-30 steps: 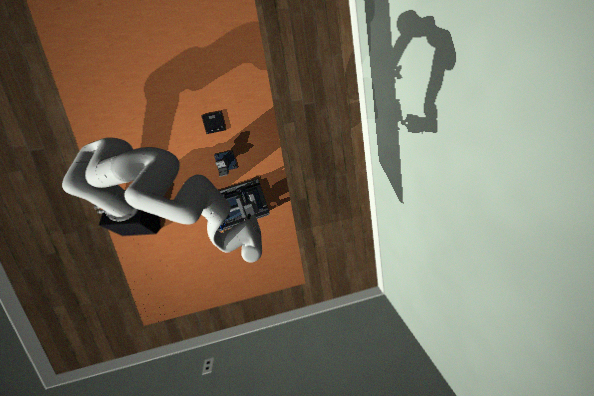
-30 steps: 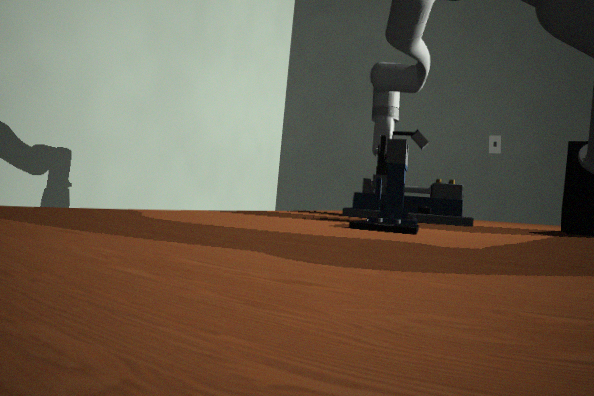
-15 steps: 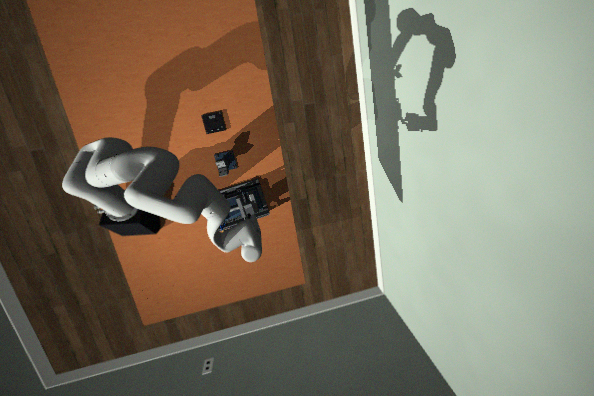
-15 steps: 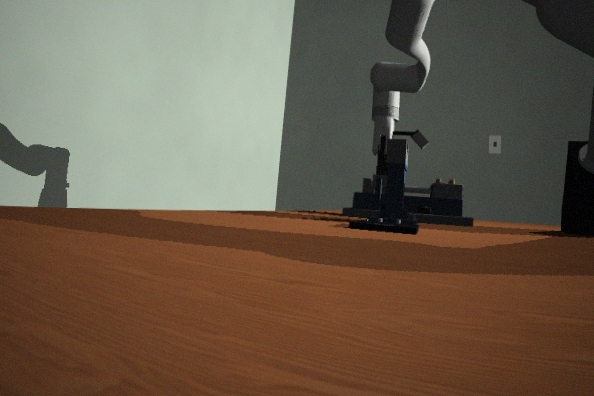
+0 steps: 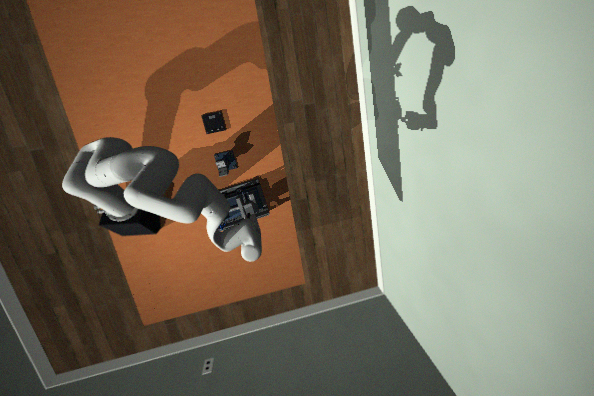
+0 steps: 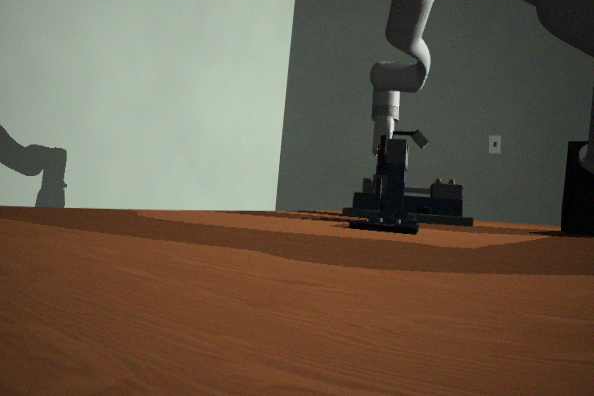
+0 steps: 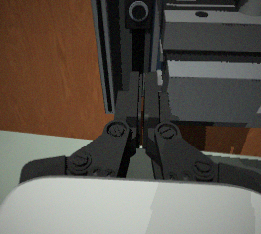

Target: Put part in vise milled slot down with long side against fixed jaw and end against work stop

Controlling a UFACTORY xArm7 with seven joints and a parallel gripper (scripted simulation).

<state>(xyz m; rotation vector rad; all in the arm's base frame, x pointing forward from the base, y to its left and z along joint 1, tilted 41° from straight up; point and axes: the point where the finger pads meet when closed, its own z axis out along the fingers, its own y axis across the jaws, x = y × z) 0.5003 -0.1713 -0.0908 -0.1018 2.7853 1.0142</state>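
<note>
Wrist view: gripper pinched fully narrow, nothing between fingers, tips pointing down into dark channel of vise, just beside a grey block on the right. Prob. the part, since infeed plate looks bare in top view and V-block shows no obvious load; can't confirm, too small. Slot side not visible, so can't tell if facing down. Round rod end visible further along channel; work stop or cyl. rod, can't tell which. Looks like a nudge step w/ closed fingers used as a pusher. To do it well: keep fingers shut and vertical, contact low on the block's side so no tipping, push slow and square twd fixed jaw along whole long side, then slide endwise to the stop. Avoid scraping the low bars or wedging tips in the channel; back off straight up.
</note>
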